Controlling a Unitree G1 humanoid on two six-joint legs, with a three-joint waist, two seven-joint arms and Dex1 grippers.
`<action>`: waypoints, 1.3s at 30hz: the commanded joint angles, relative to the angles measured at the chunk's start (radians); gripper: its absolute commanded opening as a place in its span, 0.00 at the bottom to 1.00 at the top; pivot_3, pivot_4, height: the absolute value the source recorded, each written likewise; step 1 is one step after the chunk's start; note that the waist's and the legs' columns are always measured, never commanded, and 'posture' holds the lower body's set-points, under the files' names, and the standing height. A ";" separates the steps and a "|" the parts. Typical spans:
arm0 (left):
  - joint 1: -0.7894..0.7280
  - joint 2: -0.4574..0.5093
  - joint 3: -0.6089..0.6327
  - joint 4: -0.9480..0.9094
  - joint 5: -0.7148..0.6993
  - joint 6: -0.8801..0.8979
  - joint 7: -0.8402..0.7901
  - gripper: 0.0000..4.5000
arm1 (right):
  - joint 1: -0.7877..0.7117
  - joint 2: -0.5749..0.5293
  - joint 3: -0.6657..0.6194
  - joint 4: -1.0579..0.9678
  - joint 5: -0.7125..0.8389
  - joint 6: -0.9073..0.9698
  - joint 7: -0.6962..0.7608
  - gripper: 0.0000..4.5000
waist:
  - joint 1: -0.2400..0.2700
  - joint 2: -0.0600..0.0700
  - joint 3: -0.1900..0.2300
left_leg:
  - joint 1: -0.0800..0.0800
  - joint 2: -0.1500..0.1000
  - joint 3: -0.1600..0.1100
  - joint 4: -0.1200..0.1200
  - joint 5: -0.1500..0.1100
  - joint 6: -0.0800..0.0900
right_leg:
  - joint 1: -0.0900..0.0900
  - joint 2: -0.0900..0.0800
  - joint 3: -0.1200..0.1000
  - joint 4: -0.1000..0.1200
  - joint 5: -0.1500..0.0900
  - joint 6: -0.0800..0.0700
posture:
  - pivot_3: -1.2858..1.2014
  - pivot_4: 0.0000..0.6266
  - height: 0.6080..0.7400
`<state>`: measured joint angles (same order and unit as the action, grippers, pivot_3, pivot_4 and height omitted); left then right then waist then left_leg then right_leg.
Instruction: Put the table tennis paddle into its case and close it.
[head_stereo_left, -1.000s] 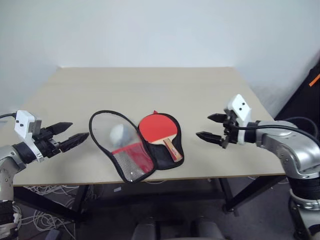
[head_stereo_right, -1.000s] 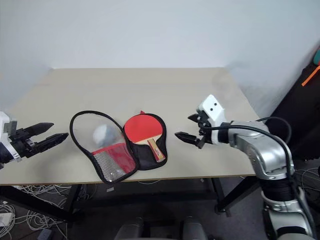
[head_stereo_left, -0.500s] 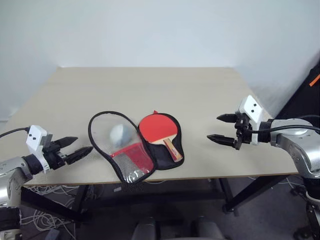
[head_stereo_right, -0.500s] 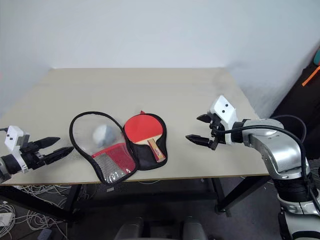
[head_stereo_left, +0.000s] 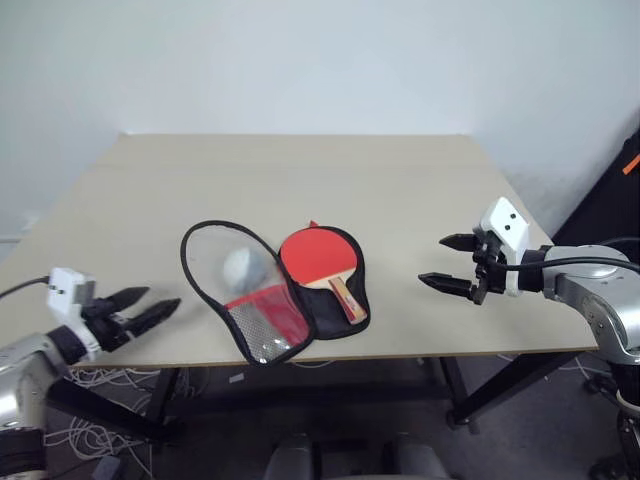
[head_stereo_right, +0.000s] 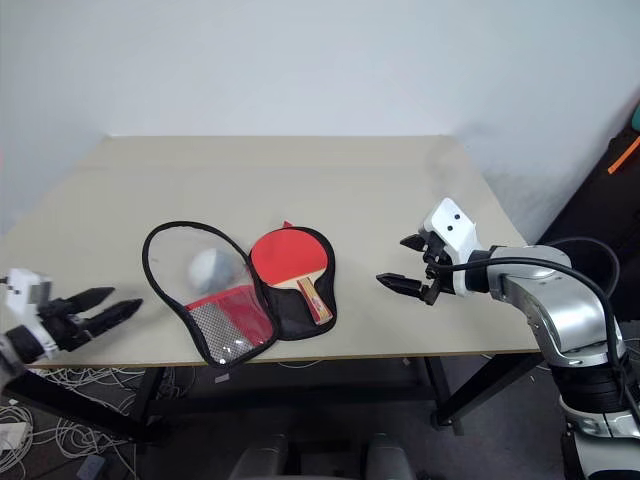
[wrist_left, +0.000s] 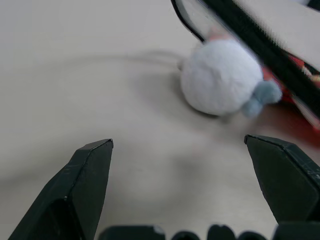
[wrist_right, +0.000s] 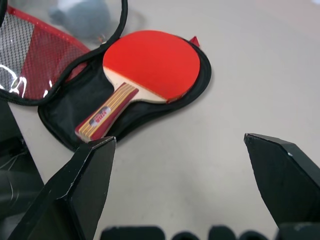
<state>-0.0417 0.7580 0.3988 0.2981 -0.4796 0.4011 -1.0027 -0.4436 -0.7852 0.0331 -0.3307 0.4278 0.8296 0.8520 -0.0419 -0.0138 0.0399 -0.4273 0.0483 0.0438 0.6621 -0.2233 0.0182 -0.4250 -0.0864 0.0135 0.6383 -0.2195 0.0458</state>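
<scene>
Right wrist view: table tennis paddle (wrist_right: 150, 65) lies on black half of open case (wrist_right: 65, 107); insertion done, closing remains. Left hand (head_stereo_left: 140, 312) and right hand (head_stereo_left: 447, 263) both spread wide, empty, worktop (head_stereo_left: 300, 180).

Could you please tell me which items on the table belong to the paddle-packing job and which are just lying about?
Belongs to the job:
- round red rubber-faced paddle with striped wooden handle, lying on the case's black half
- open black-trimmed zip case with clear and red mesh flap

Just lying about:
- pale grey-white ball
- beige table
</scene>
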 joint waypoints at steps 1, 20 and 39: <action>-0.067 -0.053 -0.066 -0.054 0.024 -0.024 0.047 1.00 | -0.031 0.003 -0.020 -0.014 0.006 0.004 -0.017 0.99 | 0.000 -0.001 0.000 | 0.000 0.000 0.000 0.000 0.000 0.000 | 0.000 0.000 0.000 0.000 0.000 0.000 | 0.52 0.00 1.00; -0.247 -0.335 -0.375 -0.462 -0.120 0.235 0.132 1.00 | -0.021 0.012 -0.037 -0.008 0.010 0.013 -0.062 0.99 | -0.004 0.000 0.000 | 0.000 -0.002 -0.003 0.003 0.003 0.006 | 0.003 0.002 0.001 0.001 0.001 0.003 | 0.52 0.00 1.00; -0.081 -0.313 -0.268 -0.445 -0.274 0.525 0.266 1.00 | -0.003 0.036 -0.035 -0.035 0.019 0.024 -0.097 0.99 | -0.001 0.000 0.000 | 0.000 -0.002 -0.003 0.003 0.002 0.006 | 0.003 0.002 0.002 0.001 -0.002 0.005 | 0.52 0.00 1.00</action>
<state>-0.1107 0.4543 0.1171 -0.1355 -0.7268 0.9111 -0.7566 -0.4282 -0.7551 0.0251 -0.3321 0.4319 0.8569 0.7642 -0.0433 -0.0138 0.0396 -0.4270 0.0462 0.0405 0.6654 -0.2210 0.0244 -0.4217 -0.0847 0.0152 0.6389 -0.2219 0.0505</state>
